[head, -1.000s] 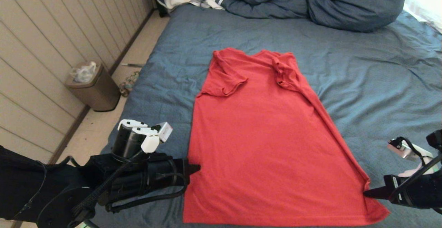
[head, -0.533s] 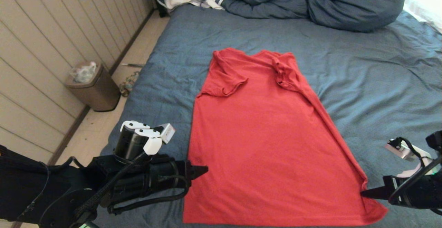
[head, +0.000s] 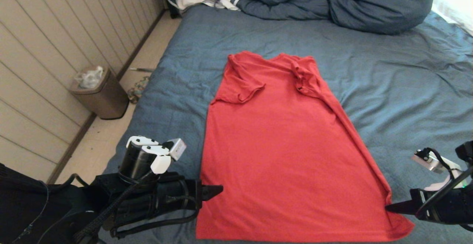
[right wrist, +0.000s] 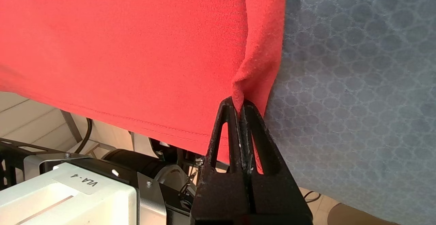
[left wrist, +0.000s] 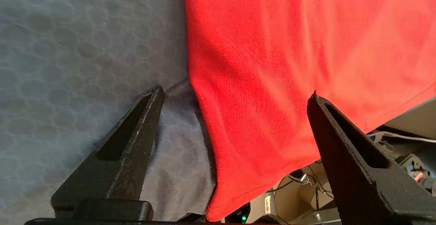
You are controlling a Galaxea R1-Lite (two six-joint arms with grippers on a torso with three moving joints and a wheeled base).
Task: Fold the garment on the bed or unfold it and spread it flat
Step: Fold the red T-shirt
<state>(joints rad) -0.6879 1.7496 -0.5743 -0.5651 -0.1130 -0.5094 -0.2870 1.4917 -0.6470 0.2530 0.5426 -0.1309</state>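
- The garment (head: 281, 151) lies flat on the bed (head: 388, 74), its hem at the near edge.
- My right gripper (right wrist: 240, 107) pinches its corner; I'd hold tension.
- My left gripper (left wrist: 235, 99), fingers spread, straddles the other side; I'd close squarely.

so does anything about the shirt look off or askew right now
The garment lies mostly flat, but its two sleeves are folded inward and bunched near the collar, and the right gripper pinches the hem corner into a small raised pleat.
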